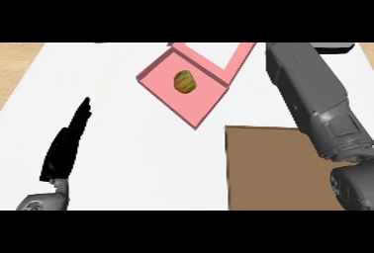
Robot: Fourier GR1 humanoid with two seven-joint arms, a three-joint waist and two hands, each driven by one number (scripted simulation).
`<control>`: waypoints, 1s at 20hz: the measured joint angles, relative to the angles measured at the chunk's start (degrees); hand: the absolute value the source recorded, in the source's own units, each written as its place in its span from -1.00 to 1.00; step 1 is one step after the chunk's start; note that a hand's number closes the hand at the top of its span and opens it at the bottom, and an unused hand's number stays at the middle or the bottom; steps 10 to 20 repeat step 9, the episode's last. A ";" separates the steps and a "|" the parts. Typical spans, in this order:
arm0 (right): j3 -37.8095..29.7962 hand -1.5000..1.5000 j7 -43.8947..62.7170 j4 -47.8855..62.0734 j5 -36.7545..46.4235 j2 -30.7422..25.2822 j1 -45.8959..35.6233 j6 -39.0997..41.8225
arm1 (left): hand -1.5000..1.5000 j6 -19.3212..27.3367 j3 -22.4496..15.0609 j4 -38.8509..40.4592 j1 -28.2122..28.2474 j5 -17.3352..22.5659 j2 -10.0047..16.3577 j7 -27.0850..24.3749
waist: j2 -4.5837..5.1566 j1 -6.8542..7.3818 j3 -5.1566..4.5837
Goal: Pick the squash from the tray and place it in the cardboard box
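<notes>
The small, mottled yellow-brown squash (185,81) lies in the middle of the flat pink square tray (191,106), with nothing touching it. The tray sits cornerwise on the white desk (146,163). The brown cardboard box (270,168) is nearer, to the right. The black left hand (67,141) rests at the left with its fingers straight and together. The grey right forearm (314,99) runs up the right side, and its hand is out of view.
</notes>
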 measured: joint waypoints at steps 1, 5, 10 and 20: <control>-0.75 -1.00 -0.65 0.45 -0.49 -1.16 0.77 0.20 | 0.00 -0.21 -0.05 -0.62 0.62 0.14 0.06 -0.13 | -0.02 0.09 0.01; -3.39 -1.00 -2.82 1.51 -2.46 -7.44 2.92 4.90 | 0.00 -0.18 -0.20 -1.83 1.02 0.31 -0.30 0.64 | -0.01 -0.10 0.06; -4.35 -1.00 -4.25 2.69 -2.96 -13.63 4.43 11.04 | 0.00 -0.44 -0.17 -2.55 1.79 0.38 -0.13 0.33 | 0.02 -0.03 0.08; -4.35 -1.00 -4.25 2.69 -2.96 -13.63 4.43 11.04 | 0.00 -0.44 -0.17 -2.55 1.79 0.38 -0.13 0.33 | 0.02 -0.03 0.08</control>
